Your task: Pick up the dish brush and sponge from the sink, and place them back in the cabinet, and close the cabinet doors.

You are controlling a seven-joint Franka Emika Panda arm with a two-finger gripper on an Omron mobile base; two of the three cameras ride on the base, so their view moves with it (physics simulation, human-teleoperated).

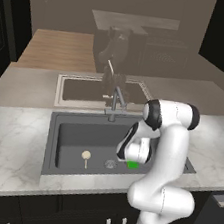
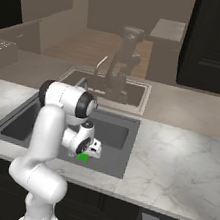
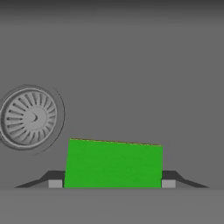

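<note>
A marble-patterned counter carries a dark grey sink, with a grey faucet at its back edge and black base cabinets below. On the sink floor the dish brush lies left of the round metal drain, well apart from the arm. The sponge, green face up, lies on the floor just to the right of the drain.

The gripper is low inside the sink, directly over the sponge. In the hand view one fingertip stands against each short side of the sponge, so the jaws straddle it. They look about as wide as the sponge; whether they are pressing on it or merely flanking it cannot be told. The sponge appears to rest on the floor, not lifted.

Judgement: the step in hand is the pick-up of the sponge, at the point of closing. The next move calls for a firm squeeze on the two short sides, then a straight lift clear of the sink wall before turning toward the cabinet. The brush remains to be collected.
</note>
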